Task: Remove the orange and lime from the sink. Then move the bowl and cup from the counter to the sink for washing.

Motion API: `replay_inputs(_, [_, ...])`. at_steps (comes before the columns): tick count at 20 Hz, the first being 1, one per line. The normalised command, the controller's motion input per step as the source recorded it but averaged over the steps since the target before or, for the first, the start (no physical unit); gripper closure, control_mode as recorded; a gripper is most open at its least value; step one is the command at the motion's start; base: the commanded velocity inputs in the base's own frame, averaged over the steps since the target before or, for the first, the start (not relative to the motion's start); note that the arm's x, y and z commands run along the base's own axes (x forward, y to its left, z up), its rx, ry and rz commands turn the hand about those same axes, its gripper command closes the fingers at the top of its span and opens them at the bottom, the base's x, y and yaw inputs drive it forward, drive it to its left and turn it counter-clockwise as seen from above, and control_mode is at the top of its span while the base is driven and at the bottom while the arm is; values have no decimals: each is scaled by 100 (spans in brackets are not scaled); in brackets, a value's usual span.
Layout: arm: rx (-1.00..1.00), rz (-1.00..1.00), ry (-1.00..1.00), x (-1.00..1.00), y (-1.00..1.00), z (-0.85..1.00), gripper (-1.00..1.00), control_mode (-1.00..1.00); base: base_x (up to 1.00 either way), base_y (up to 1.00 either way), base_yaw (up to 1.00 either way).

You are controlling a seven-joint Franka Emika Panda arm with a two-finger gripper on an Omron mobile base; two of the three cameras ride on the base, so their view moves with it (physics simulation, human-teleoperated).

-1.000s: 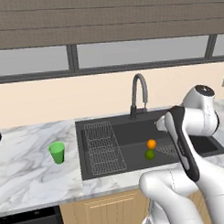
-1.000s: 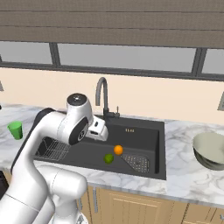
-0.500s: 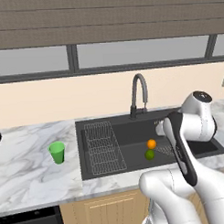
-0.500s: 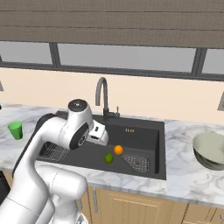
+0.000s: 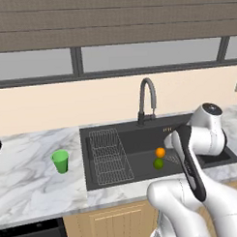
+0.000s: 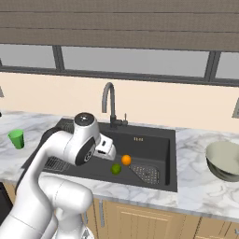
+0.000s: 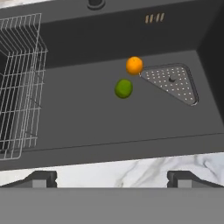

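Claw (image 7: 112, 178) hangs with its jaws spread wide and empty above the front rim of the sink (image 7: 109, 118). Inside the sink, the orange (image 7: 134, 65) and the lime (image 7: 124, 88) lie just beside each other near the drain (image 7: 171, 81). Left of the sink the cup (image 5: 60, 161) stands on the tabletop (image 5: 31, 186); right of it sits the bowl (image 6: 225, 161).

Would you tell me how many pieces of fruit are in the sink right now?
2: the orange lies beside the drain, and the lime lies close by it, on the sink floor. The rack seems to hold none.
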Motion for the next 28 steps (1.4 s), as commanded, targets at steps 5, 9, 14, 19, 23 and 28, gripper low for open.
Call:
replay_inputs(5, [-2, 0, 0, 1, 0, -22, -100, -100, 0, 0, 0])
replay_inputs(9, [-5, 0, 0, 3, 0, -21, -100, -100, 0, 0, 0])
replay_inputs(14, [-5, 0, 0, 8, 0, -20, -100, -100, 0, 0, 0])
replay_inputs(19, [-4, 0, 0, 14, 0, -17, -100, -100, 0, 0, 0])
replay_inputs(23, [0, 0, 0, 15, 0, -14, -100, -100, 0, 0, 0])
replay_inputs(28, [0, 0, 0, 16, 0, -15, -100, -100, 0, 0, 0])
